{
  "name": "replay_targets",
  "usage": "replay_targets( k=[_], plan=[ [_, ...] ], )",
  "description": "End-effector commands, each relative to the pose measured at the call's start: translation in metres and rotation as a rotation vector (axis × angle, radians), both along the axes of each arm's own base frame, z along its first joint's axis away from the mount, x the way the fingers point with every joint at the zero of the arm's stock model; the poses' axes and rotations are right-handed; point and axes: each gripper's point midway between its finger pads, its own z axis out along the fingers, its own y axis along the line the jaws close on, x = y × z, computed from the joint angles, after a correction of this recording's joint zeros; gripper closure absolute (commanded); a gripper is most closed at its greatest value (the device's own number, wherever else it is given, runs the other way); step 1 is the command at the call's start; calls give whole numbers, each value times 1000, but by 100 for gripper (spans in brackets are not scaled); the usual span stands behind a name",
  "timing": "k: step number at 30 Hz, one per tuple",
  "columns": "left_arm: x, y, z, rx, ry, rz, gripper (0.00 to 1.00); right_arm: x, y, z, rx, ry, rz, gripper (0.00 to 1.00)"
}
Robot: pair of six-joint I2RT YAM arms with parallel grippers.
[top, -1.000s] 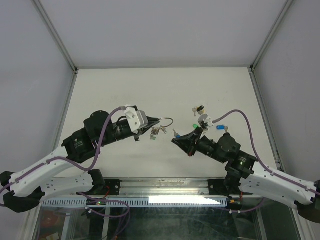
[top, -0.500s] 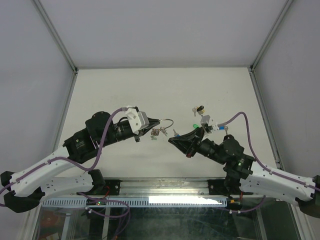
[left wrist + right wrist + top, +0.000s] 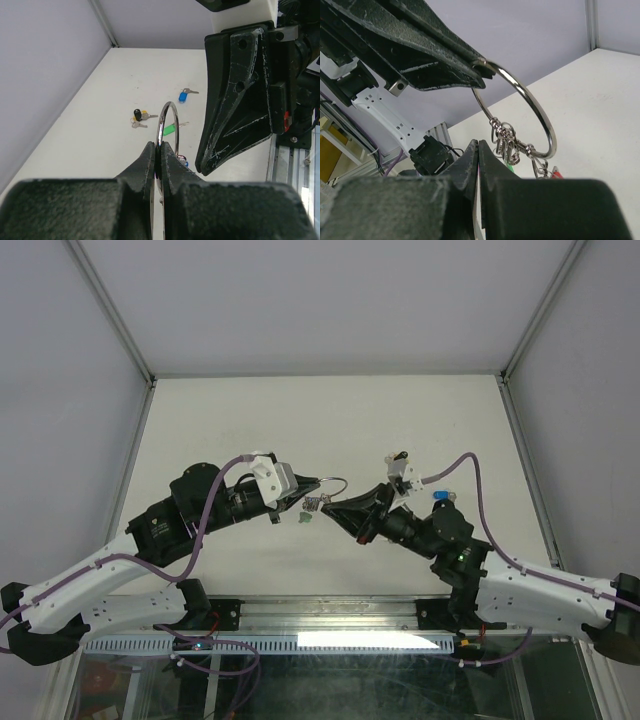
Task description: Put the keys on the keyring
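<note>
From above, the left gripper (image 3: pixel 316 483) sits at mid-frame with its fingers closed on one edge of the keyring (image 3: pixel 336 479). It holds the keyring clear of the table (image 3: pixel 250 420), and a few keys (image 3: pixel 313 505) hang under it. The right gripper (image 3: pixel 330 506) points in from the right, its tip just beside the ring. A blue key (image 3: pixel 438 496) and a black-and-yellow bunch (image 3: pixel 397 456) lie further right.

In the left wrist view, the fingers clamp the ring's lower arc at centre frame, and the ring stands upright. A green key (image 3: pixel 168 129) lies on the table beyond it.

In the right wrist view, the right gripper's fingers are pressed together at lower centre. I cannot tell whether a key is pinched between them. The ring arcs across the middle, and red-capped and green-capped keys dangle from its low side.

The ring looks light, stiff and springy. Its wire is smooth and will likely swivel or slip in a narrow pinch, so it is better held flat across the wire, away from the split. The keys are light, rigid and thin. They are best taken by the blade or cap faces, leaving the hole free.
</note>
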Motion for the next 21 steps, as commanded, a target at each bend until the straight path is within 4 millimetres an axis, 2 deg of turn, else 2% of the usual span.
replay_targets(
  k=[1, 8, 15, 21],
  plan=[
    [-8, -3, 24, -88, -27, -34, 100, 0, 0, 51, 125, -77, -7, 100],
    [-10, -4, 25, -89, -27, -48, 100, 18, 1, 50, 129, -47, -91, 100],
    [-14, -5, 26, -93, -28, -70, 100, 40, -1, 38, 79, 29, -207, 100],
    [-16, -7, 24, -91, -29, -85, 100, 40, 3, 34, 55, 44, -198, 100]
  ],
)
